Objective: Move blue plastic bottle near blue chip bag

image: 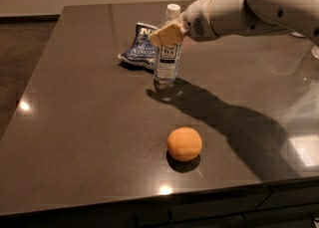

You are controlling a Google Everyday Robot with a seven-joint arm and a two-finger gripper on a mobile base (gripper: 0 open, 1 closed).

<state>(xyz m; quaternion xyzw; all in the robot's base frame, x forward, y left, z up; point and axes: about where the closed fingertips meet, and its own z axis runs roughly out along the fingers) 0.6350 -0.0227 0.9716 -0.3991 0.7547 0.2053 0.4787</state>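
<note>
The blue plastic bottle (166,61) is clear, with a white cap and a "TEA" label. It stands upright in the middle back of the dark table, its base at or just above the surface. My gripper (167,35) comes in from the right on a white arm and is opening at the bottle's upper part, with a tan finger (164,36) across its front. The blue chip bag (139,47), crinkled dark blue with white lettering, lies just left of the bottle and slightly behind it, almost touching it.
An orange ball-like fruit (184,144) sits nearer the table's front edge, right of centre. The arm's shadow runs across the table (75,122) from the bottle toward the right. The table's left edge drops to a dark floor.
</note>
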